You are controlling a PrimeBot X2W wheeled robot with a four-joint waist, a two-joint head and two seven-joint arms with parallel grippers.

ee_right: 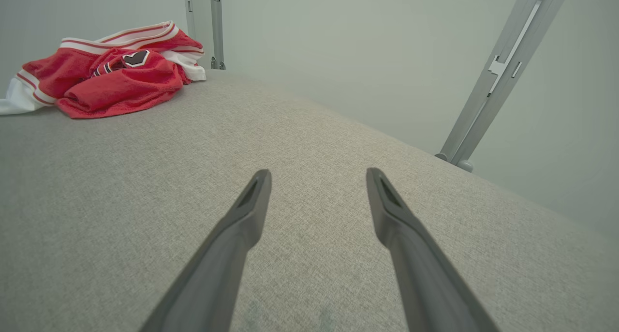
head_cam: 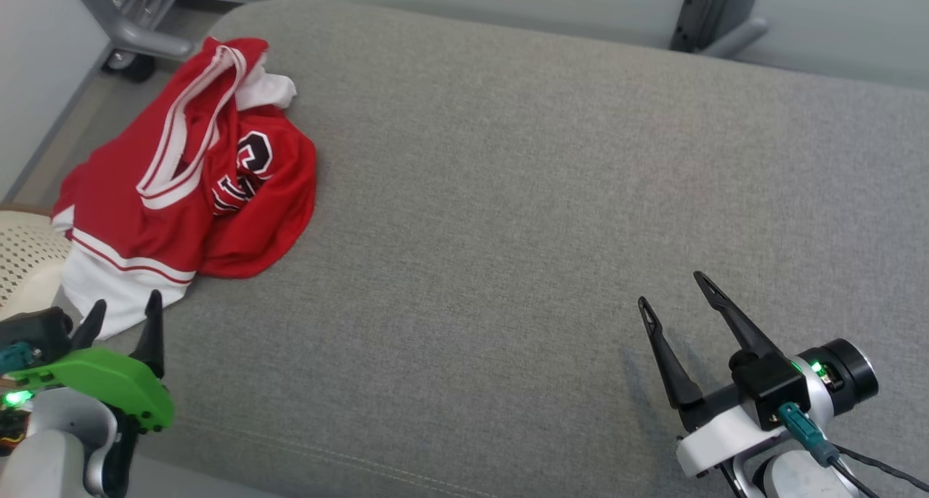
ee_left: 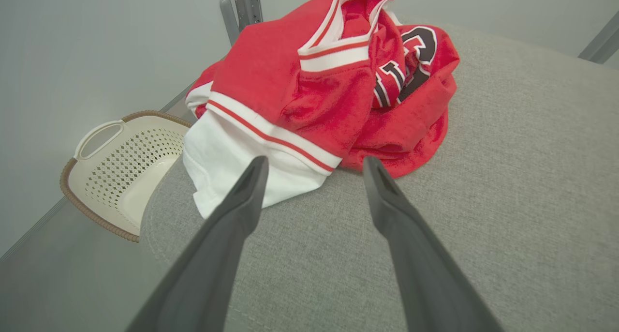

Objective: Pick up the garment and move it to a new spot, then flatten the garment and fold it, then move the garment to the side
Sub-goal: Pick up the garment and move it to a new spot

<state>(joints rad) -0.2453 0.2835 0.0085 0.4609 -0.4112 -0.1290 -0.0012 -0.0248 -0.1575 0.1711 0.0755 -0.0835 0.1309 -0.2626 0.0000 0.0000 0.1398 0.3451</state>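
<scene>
Red garment (head_cam: 189, 171) bunched at the left edge of the upholstered surface (head_cam: 508, 193), above a basket (head_cam: 22, 251); left tool (head_cam: 125, 300), jaws apart, near its white hem; right tool (head_cam: 670, 288), jaws apart, distant. Risk: a single-layer pinch may drag it overboard

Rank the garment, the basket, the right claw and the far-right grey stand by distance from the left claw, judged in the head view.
1. garment: white hem just ahead of the left claw.
2. basket: low at its left.
3. right claw: across the cushion.
4. grey stand: far right corner.
</scene>
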